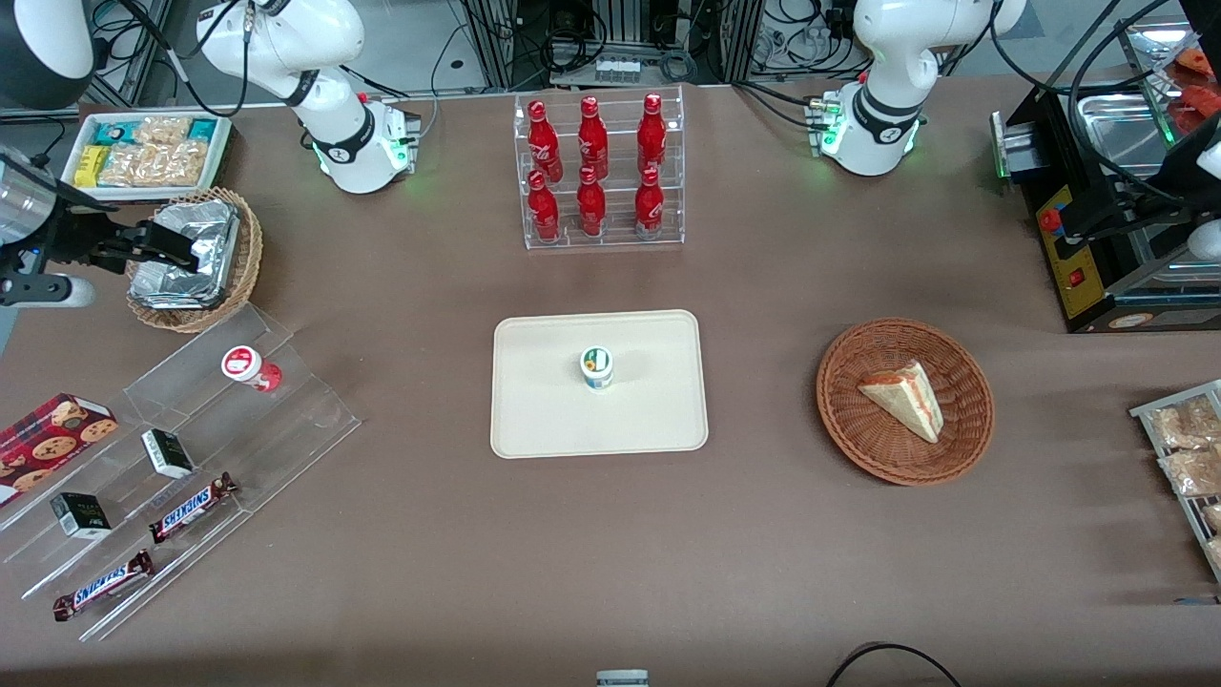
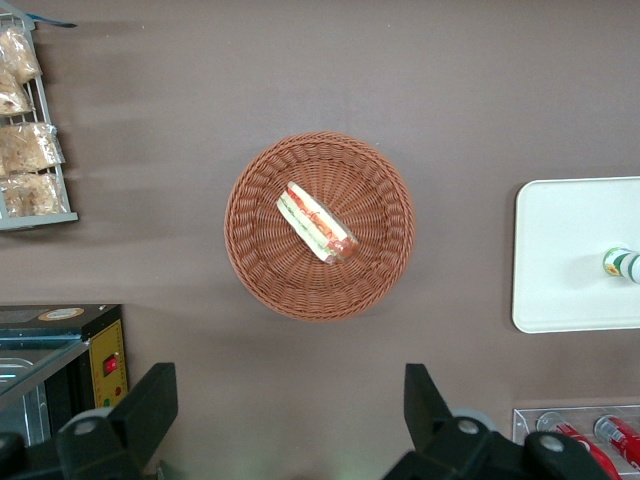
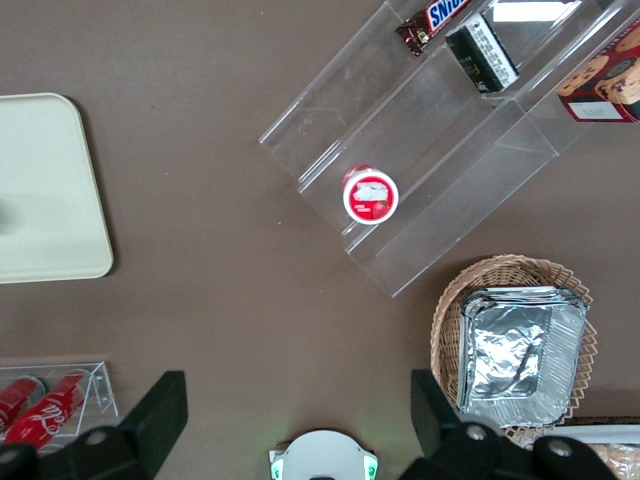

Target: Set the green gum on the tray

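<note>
The green gum, a small white bottle with a green-and-white lid, stands upright near the middle of the cream tray. It also shows in the left wrist view on the tray. My right gripper is open and empty, high above the table at the working arm's end, over the wicker basket of foil trays, well apart from the gum. In the right wrist view the gripper is spread wide over bare table, with one end of the tray in sight.
A red-lidded gum bottle stands on a clear stepped display with Snickers bars and small boxes. A rack of red bottles stands farther from the front camera than the tray. A wicker basket with a sandwich lies toward the parked arm's end.
</note>
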Controlling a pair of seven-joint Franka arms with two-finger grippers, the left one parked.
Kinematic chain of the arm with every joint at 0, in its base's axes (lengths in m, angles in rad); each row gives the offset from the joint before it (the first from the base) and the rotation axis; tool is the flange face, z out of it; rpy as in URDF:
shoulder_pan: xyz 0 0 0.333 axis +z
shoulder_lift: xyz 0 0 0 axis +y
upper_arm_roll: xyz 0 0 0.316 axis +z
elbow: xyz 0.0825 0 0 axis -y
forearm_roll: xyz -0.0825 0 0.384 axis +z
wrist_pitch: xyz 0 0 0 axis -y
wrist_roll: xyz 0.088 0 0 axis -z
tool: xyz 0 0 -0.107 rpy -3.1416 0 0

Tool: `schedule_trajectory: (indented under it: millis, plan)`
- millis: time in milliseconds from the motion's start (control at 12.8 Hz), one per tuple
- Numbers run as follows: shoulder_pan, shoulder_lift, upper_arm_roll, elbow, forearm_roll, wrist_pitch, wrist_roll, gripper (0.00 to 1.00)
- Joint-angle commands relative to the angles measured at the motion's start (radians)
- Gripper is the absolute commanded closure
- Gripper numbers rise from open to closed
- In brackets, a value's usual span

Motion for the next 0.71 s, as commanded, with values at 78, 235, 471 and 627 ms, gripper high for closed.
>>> schedule_trajectory:
  millis: [78, 235, 471, 627]
  plan:
    - [0.0, 0.016, -0.012, 0.03, -0.001, -0.008, -0.006, 0.01]
    - [-0.009, 0.02, -0.011, 0.034, 0.008, -0.001, -0.003, 0.01]
    - [-0.01, 0.027, -0.009, 0.08, 0.011, 0.005, 0.002, 0.01]
    - [-0.017, 0.032, -0.009, 0.092, 0.01, 0.003, 0.005, 0.01]
